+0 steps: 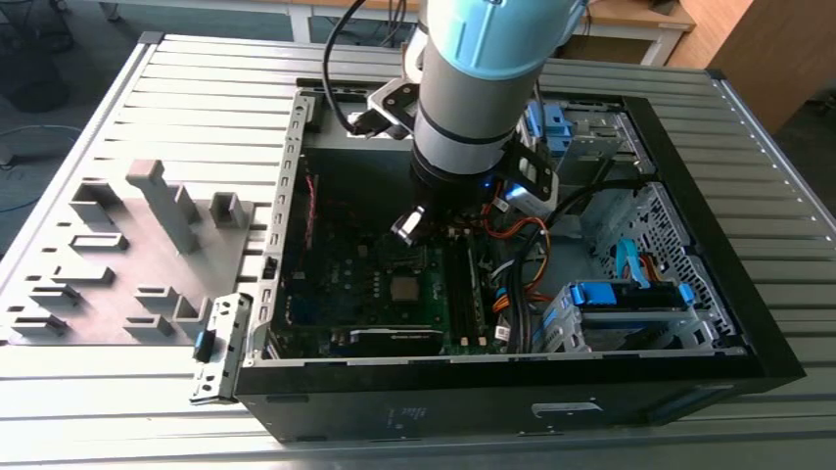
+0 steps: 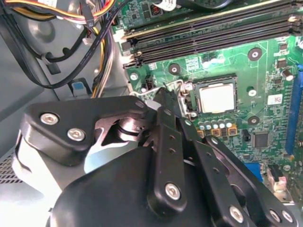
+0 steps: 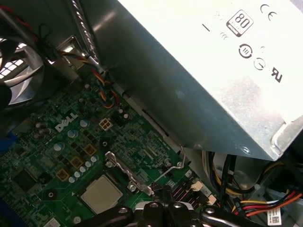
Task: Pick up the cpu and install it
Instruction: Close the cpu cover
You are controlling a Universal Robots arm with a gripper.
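The cpu (image 2: 217, 98) is a silver-grey square lying flat in its socket on the green motherboard (image 2: 265, 71); it also shows in the first wrist view (image 3: 101, 194) and the exterior view (image 1: 406, 288). My gripper (image 2: 164, 96) hangs inside the open computer case (image 1: 523, 382), just beside the socket. Its black fingers (image 2: 166, 142) are shut, tips together, with no chip between them. The tips sit at the socket's thin wire lever (image 3: 173, 165), next to the metal retention plate (image 3: 127, 171). I cannot tell whether they touch the lever.
A grey power supply box (image 3: 213, 80) stands close beside the arm. Cable bundles (image 2: 94, 52) and memory slots (image 2: 213, 28) border the socket. A case fan (image 3: 19, 75) sits at one end, blue drive bays (image 1: 627, 299) at the exterior view's right, and a grey fixture tray (image 1: 131, 255) at its left.
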